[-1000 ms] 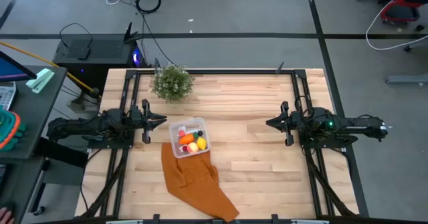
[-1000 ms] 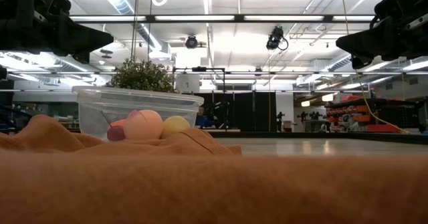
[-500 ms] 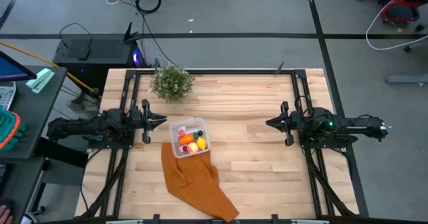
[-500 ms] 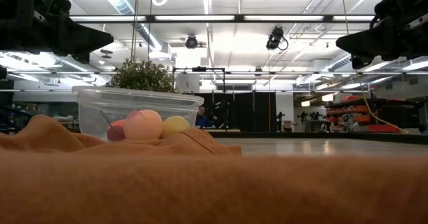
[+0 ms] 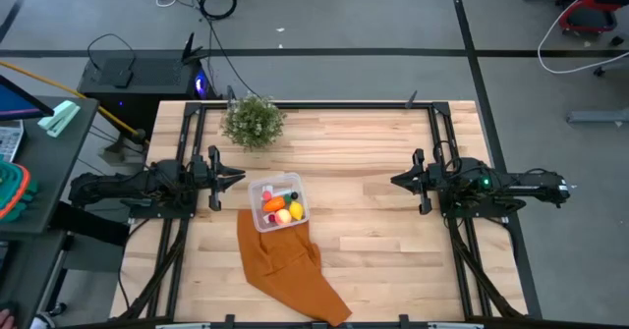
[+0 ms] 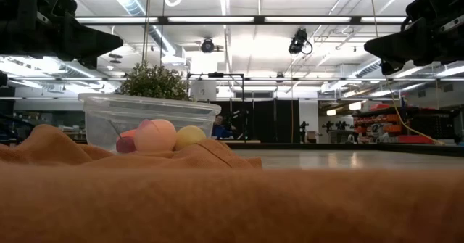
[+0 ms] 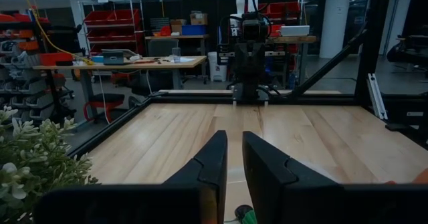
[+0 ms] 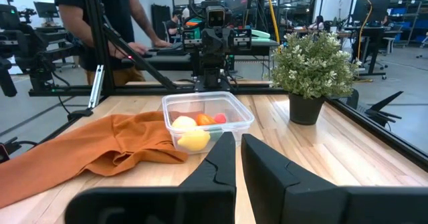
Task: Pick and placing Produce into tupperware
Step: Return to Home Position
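Observation:
The clear tupperware [image 5: 278,202] stands on the wooden table left of centre, at the far end of a rust-orange cloth [image 5: 290,265]. Several pieces of produce [image 5: 279,209] lie inside it: yellow, orange and red pieces [image 8: 195,132]. My left gripper [image 5: 241,177] hovers level at the table's left side, just left of the box, fingers nearly together with nothing between them [image 7: 234,140]. My right gripper [image 5: 395,181] hovers level at the table's right side, far from the box, shut and empty [image 8: 237,140].
A bushy green potted plant [image 5: 253,121] stands at the far left of the table, beyond the tupperware. The cloth spreads toward the near edge and fills the foreground of the low view [image 6: 232,199]. Bare wood lies between box and right arm. A person [image 8: 100,10] stands beyond the table's left side.

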You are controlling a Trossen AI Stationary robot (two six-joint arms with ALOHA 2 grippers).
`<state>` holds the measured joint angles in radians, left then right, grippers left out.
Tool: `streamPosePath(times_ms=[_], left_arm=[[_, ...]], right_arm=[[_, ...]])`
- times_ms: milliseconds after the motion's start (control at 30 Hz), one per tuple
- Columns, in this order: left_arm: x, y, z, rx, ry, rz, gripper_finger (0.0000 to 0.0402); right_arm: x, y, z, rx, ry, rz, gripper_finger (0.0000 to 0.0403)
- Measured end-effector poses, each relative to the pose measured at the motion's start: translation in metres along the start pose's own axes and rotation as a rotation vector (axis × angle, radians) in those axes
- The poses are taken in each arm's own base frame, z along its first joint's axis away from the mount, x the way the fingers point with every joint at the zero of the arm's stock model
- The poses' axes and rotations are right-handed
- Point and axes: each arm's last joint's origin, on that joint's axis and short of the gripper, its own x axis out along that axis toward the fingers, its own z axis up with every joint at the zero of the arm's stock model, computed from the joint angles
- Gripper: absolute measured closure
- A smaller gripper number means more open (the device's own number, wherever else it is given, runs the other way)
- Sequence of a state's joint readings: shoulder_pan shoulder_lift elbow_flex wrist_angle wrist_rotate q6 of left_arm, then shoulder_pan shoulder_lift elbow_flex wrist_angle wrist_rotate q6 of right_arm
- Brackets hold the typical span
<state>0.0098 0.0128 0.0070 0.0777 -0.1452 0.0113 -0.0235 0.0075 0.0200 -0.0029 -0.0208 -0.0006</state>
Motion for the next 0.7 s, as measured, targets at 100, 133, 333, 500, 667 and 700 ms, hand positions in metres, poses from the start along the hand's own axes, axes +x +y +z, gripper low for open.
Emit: streamPosePath(times_ms=[100, 133, 333, 500, 667, 700], left_arm=[[0.0, 0.0, 0.0, 0.0, 0.0, 0.0, 0.0346], [0.0, 0.0, 0.0, 0.0, 0.0, 0.001, 0.0347], [0.0, 0.0, 0.0, 0.0, 0.0, 0.0, 0.0353], [0.0, 0.0, -0.0001, 0.0, 0.0, 0.0, 0.0348], [0.0, 0.0, -0.0001, 0.0, 0.0, 0.0, 0.0345], [0.0, 0.0, 0.0, 0.0, 0.0, 0.0, 0.0346]], right_arm=[[0.0, 0.0, 0.0, 0.0, 0.001, 0.0, 0.0403], [0.0, 0.0, -0.0001, 0.0, 0.001, 0.0, 0.0403], [0.0, 0.0, 0.0, 0.0, 0.0, -0.001, 0.0403], [0.0, 0.0, 0.0, 0.0, 0.0, 0.0, 0.0403], [0.0, 0.0, -0.0001, 0.0, 0.001, 0.0, 0.0403], [0.0, 0.0, 0.0, 0.0, 0.0, 0.0, 0.0403]])
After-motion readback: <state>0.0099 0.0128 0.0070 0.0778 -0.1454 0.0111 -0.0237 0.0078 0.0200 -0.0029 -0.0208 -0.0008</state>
